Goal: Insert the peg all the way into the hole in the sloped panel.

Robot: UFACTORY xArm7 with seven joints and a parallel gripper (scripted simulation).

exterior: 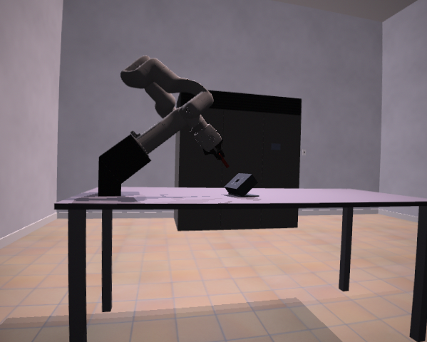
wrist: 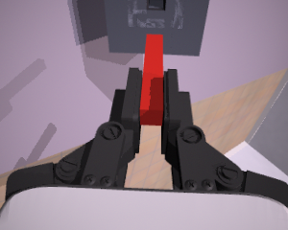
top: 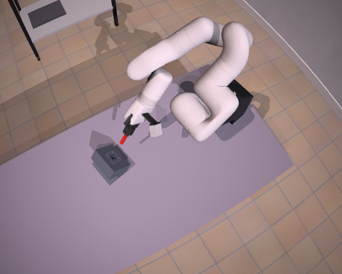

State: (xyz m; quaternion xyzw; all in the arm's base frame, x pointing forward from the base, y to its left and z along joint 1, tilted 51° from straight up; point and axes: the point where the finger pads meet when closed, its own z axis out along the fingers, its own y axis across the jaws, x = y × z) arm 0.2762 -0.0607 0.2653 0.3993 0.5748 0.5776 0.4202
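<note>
My gripper (top: pixel 128 131) is shut on a red peg (top: pixel 123 138), which sticks out past the fingertips and is tilted down toward the panel. The grey sloped panel (top: pixel 112 160) sits on the purple table top, with a small dark square hole (top: pixel 113 157) in its face. The peg tip hangs in the air a short way above and behind the panel, not touching it. In the wrist view the peg (wrist: pixel 152 80) lies between my two black fingers and points straight at the hole (wrist: pixel 157 2). In the side view the peg (exterior: pixel 224 162) is above and left of the panel (exterior: pixel 241 183).
A small white block on a black arm (top: pixel 155 129) sticks out from my wrist close to the right of my gripper. The robot base (top: pixel 238 101) is at the table's left end in the side view. A dark cabinet (exterior: pixel 239 158) stands behind the table.
</note>
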